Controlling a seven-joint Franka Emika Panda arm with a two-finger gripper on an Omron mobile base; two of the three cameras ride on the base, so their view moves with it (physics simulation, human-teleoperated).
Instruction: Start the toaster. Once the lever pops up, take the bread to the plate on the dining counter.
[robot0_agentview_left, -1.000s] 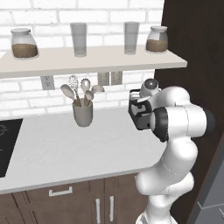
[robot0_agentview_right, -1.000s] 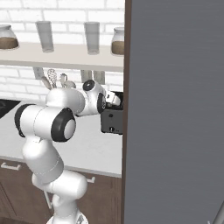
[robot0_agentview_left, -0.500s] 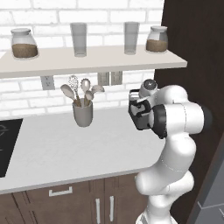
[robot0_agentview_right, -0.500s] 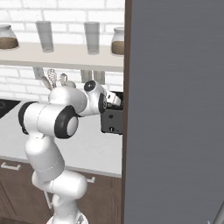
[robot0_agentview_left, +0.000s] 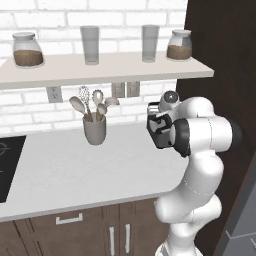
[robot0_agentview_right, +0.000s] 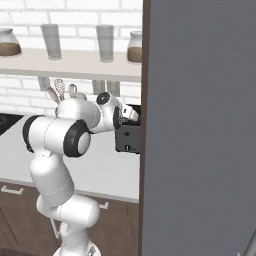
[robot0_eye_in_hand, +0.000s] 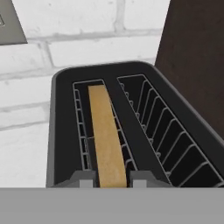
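The black toaster (robot0_eye_in_hand: 61, 131) fills the hand view from above, with two wire-lined slots. The tan bread (robot0_eye_in_hand: 105, 135) stands on edge in the left slot; the right slot holds nothing. My gripper (robot0_eye_in_hand: 110, 179) is right over the toaster, its grey fingertips (robot0_eye_in_hand: 83, 178) pressed against the near end of the slice on both sides, shut on it. From the right base view the toaster (robot0_agentview_right: 127, 140) sits on the white counter against the dark tall panel, and my hand (robot0_agentview_right: 131, 112) rests on its top. The toaster (robot0_agentview_left: 159, 132) is half hidden behind my arm. The plate and dining counter are out of view.
A grey utensil cup (robot0_agentview_left: 95, 130) with spoons and a whisk stands on the counter (robot0_agentview_left: 75, 165) to the left. A shelf (robot0_agentview_left: 100, 70) above carries jars and glasses. A dark tall panel (robot0_agentview_right: 200, 125) walls off the right side. A black cooktop edge (robot0_agentview_left: 7, 165) lies far left.
The arm has barely shifted over the toaster. The fingers have closed in onto the bread slice.
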